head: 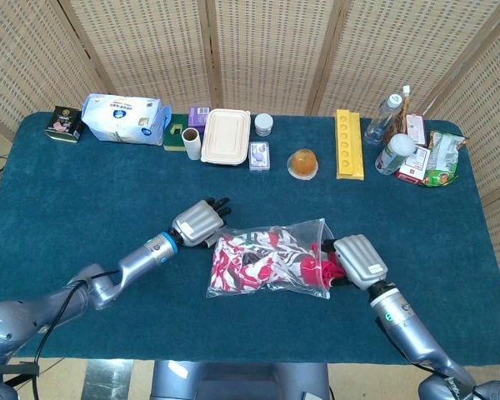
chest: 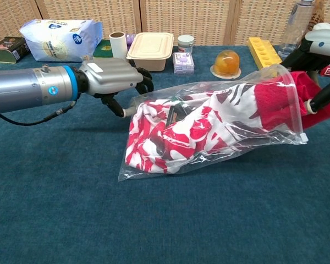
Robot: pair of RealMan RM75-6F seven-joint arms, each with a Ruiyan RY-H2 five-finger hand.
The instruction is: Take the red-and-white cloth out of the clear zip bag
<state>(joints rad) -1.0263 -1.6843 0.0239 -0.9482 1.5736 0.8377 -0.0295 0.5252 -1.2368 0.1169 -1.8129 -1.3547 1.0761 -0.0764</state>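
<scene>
Clear plastic zip bag [head: 271, 260] lies mid-bench on the teal cloth-covered bench [head: 83, 192], red-and-white patterned cloth [chest: 192, 132] mostly inside it. Left hand [chest: 113, 77] at bag's 9 o'clock end, fingers [chest: 144, 83] curled on the bag edge, looks pinched. Right hand [head: 360, 260] at 3 o'clock, fingers gripping the cloth's red end at the mouth.

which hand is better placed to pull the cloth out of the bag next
Right. The right hand is already at the open mouth of the zip bag, gripping the cloth's red end. The left hand grips the closed end, better for anchoring.
</scene>
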